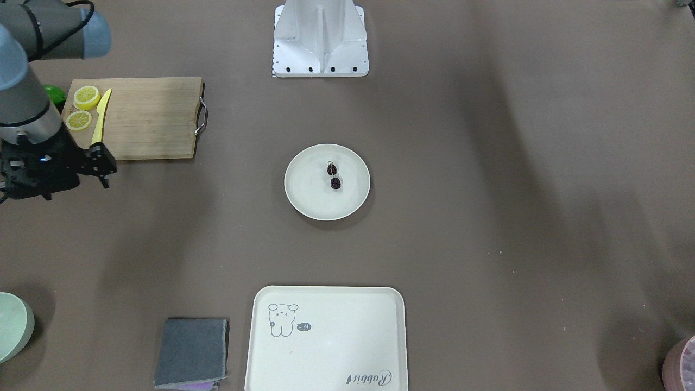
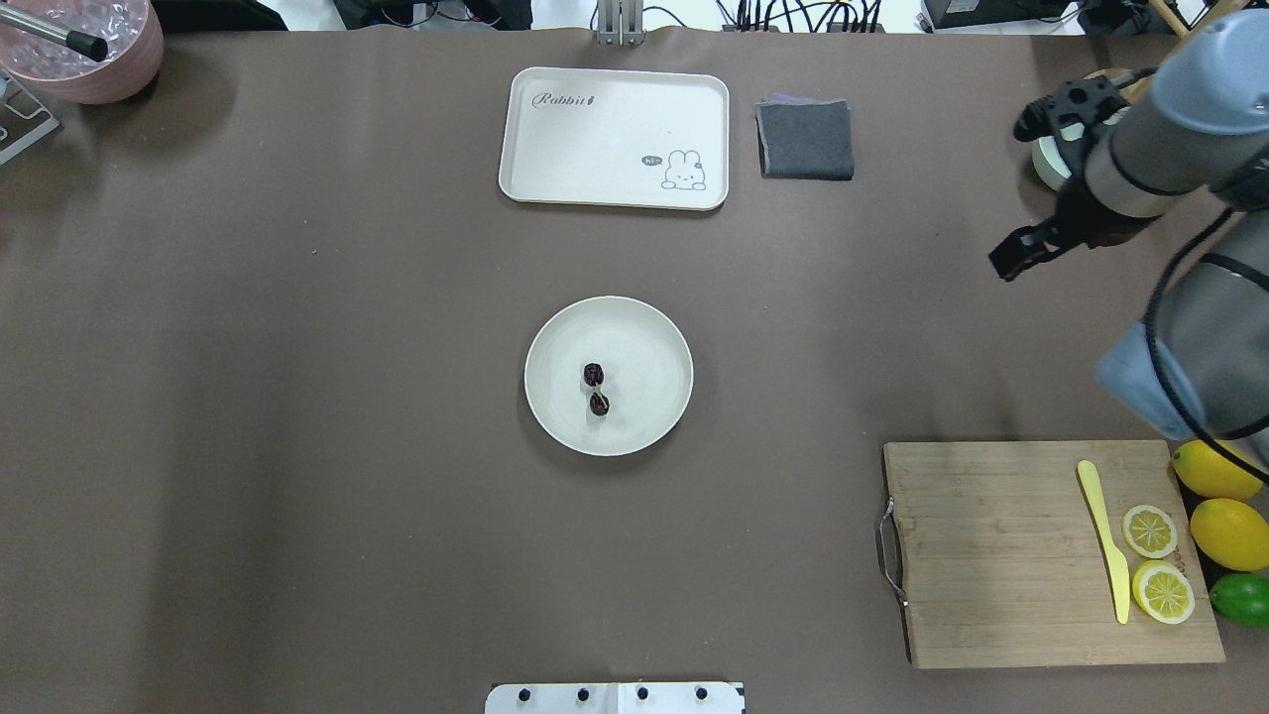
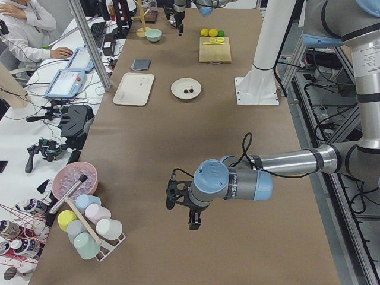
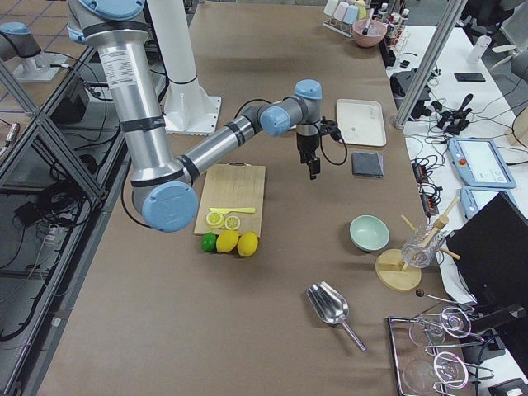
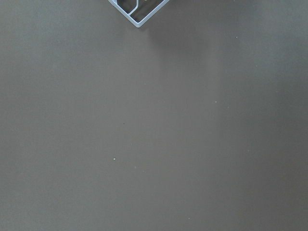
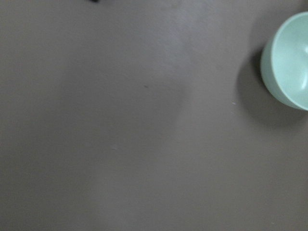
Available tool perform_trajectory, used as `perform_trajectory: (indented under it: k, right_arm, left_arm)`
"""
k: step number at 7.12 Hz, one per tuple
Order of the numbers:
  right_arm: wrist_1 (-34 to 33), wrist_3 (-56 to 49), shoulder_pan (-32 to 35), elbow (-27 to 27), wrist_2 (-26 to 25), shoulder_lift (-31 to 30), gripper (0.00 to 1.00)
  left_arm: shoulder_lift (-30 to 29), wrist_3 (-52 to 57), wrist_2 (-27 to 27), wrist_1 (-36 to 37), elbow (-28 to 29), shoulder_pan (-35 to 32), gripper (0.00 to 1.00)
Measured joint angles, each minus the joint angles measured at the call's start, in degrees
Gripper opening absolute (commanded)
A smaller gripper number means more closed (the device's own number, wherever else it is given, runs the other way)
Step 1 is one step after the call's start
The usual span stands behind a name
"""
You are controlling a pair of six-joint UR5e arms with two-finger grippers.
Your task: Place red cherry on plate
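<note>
Overhead exterior view: what is the biggest thing you see?
— The brown table [image 2: 297, 397]. It fills nearly the whole picture. Next comes the right arm [image 2: 1180, 119], gray with blue caps, at the far right.
— What is its pincer doing?
— The right gripper [image 2: 1013, 260] hangs over the table, near the pale green bowl [image 6: 288, 62] and well apart from the plate [image 2: 649, 347]. I cannot tell if its fingers are spread or squeezed together.
— And the other arm?
— The left arm [image 3: 285, 161] shows only from the side camera, high over the table, far from the plate. The left gripper [image 3: 194, 221] points down. I cannot tell how its fingers stand either.
— What comes after the arms?
— The wooden cutting board [image 2: 991, 555], at the near right. Then the cream tray [image 2: 595, 149] with a little drawing, at the far side. Then the round white plate, in the middle. Then the gray folded cloth [image 2: 805, 139], just beside the tray.
— Smaller things?
— Two yellow lemons [image 2: 1229, 534] and a green lime [image 2: 1241, 598] lie by the board's right edge. On the board are a yellow knife [image 2: 1105, 540] and two lemon slices [image 2: 1150, 531].
— Where is the red cherry [image 2: 595, 389]?
— The red cherry is the smallest thing. It is two tiny dark balls joined by thin stems, and it lies on the plate, near the middle. Both grippers are well apart from it.
</note>
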Motion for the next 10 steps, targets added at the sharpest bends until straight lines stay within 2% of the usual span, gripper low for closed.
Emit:
perform_trajectory:
  k: [2,4,6,8,10]
  right_arm:
    - [6.25,-11.80,10.31,-0.22,7.52,-10.27,1.00]
    - [6.91,-18.82,19.79,0.03,15.34,-14.40,1.00]
    - [3.30,-27.60,27.23,-0.75,21.75,-15.68,1.00]
    - [-3.42,-38.59,32.59,-2.13,23.36,-15.87,1.00]
    - [-5.66,-43.93,37.19,-6.86,23.08,-15.77,1.00]
  left_arm:
    - [-1.90,1.76,0.27,0.17,0.46,2.44,0.98]
    - [-3.55,1.66,0.64,0.20,1.28,5.82,0.98]
    - [-3.91,2.18,1.27,-0.09,1.62,7.30,0.98]
    - [-3.37,3.41,2.27,-1.62,1.70,9.05,0.98]
    - [-2.80,3.74,4.35,-2.26,1.97,9.63,0.98]
